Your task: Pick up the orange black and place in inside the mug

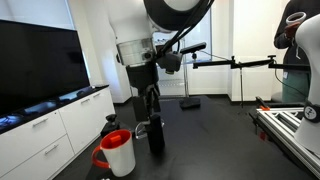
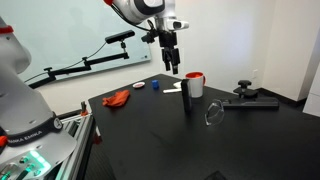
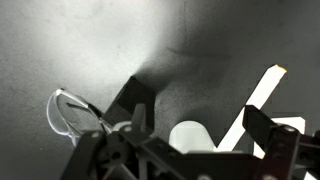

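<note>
Wrist view shows the gripper [image 3: 195, 112] with its fingers spread wide and nothing between them. In an exterior view, a pair of safety glasses [image 2: 212, 115] lies nearest, in front of the mug [image 2: 195, 84], and a dark rectangular block [image 2: 187, 102] stands just beside the mug. Bare table [image 2: 150, 140] spreads before them. The orange cloth [image 2: 118, 97] sits well apart from the mug, near the table's side edge.

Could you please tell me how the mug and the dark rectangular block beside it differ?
The mug is white with a red rim and handle; the dark block is plain black. The mug is squat and wide; the block is taller and slimmer. Both stand upright, close together on the black table.
</note>
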### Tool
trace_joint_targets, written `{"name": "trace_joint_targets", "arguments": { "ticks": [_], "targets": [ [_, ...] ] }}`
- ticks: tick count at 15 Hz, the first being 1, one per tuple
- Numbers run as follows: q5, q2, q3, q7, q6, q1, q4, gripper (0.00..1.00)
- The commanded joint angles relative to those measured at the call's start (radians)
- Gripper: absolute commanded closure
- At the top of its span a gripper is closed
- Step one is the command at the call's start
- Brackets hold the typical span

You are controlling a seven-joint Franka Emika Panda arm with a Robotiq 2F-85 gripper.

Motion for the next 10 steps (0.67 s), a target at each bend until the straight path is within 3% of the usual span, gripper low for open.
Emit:
{"name": "trace_joint_targets", "arguments": {
  "ticks": [1,10],
  "targets": [
    [-0.003,-0.003,-0.005,-0.014,-0.023,0.008,0.023,0.0],
    [0.001,0.0,-0.006,-0.002,-0.001,0.007,0.002,0.0]
  ]
}}
